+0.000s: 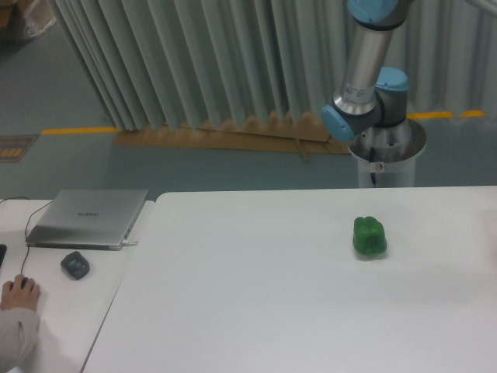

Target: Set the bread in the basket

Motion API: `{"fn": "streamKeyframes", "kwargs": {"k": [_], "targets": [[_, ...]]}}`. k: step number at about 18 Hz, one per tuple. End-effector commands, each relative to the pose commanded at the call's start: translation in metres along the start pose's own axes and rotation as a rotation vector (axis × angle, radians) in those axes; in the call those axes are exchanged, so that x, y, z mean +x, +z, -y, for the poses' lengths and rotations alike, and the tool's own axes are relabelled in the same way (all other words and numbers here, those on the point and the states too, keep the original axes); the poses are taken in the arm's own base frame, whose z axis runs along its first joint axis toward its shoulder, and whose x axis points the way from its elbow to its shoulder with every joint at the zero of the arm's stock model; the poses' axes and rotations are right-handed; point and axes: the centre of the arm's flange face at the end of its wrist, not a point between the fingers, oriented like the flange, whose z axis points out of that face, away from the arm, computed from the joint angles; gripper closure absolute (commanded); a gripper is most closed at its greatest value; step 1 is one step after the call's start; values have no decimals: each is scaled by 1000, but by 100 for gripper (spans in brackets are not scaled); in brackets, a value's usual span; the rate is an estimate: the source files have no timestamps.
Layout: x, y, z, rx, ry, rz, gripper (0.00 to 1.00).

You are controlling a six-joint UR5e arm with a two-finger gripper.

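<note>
The bread is out of view, and no basket shows in the frame. A glossy green bell pepper (370, 236) sits on the white table (256, 303) at the right of centre. Only the arm's lower part shows: a silver column with blue joints (365, 109) behind the table's far edge at the upper right. The gripper itself is out of the frame.
A closed silver laptop (89, 218) lies on a second white table at the left, with a small dark grey object (74, 265) in front of it. A person's hand on a mouse (19, 294) is at the lower left edge. Corrugated curtains hang behind.
</note>
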Motion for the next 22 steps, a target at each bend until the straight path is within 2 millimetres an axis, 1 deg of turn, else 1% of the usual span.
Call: {"fn": "streamKeyframes", "kwargs": {"k": [1,2,3,4,5,12,15,18,19,20,21,22], "targets": [[1,1,0,1,3,2,77],[0,-1,1,0,1,11,75],[-1,0,1,0,12,9,62],[0,3,1,0,15,8,28],[-2,1,1,3,12,18,0],[-4,-6,0,4,11,38,0],[-4,-5,-5,3,8,39,0],[-5,-6,-2,3,1,44,0],[-4,0,1,5,2,32,0],[2,12,5,9,14,11,0],[-1,10,7,4,4,35,0],[-6,12,14,-5,6,48,0]]}}
